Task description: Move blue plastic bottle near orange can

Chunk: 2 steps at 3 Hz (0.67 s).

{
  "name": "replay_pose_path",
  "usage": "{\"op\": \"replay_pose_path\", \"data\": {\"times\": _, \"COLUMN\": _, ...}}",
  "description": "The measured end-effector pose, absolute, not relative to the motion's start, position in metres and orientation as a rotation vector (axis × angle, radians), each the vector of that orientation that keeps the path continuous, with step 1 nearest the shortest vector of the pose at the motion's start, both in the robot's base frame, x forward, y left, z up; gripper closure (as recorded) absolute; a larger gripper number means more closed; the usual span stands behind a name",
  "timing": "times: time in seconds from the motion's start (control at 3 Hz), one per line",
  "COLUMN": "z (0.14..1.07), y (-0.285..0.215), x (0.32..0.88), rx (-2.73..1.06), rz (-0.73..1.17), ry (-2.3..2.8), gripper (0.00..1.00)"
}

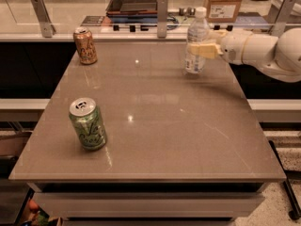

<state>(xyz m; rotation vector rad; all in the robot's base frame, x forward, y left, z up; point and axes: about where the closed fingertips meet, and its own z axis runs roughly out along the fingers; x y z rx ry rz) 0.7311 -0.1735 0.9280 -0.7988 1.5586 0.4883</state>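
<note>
The blue plastic bottle (196, 40), clear with a white cap and a pale label, stands upright at the table's far right. My gripper (201, 50) reaches in from the right, and its cream fingers (205, 50) are closed around the bottle's middle. The orange can (85, 45) stands upright at the far left corner of the table, well apart from the bottle.
A green can with white script (88, 124) stands near the front left of the brown table (155, 121). Metal posts (162, 16) and a counter with a dark tray (135, 0) and a cardboard box (225, 3) lie behind the far edge.
</note>
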Motion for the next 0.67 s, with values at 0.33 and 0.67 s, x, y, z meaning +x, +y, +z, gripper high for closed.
{"op": "replay_pose_path", "data": {"times": 0.33, "z": 0.950, "y": -0.146, "x": 0.733, "rx": -0.828, "rz": 0.555, "ry": 1.516, "gripper": 1.00}}
{"op": "replay_pose_path", "data": {"times": 0.67, "z": 0.967, "y": -0.116, "x": 0.731, "rx": -0.846, "rz": 0.597, "ry": 1.486, "gripper": 1.00}}
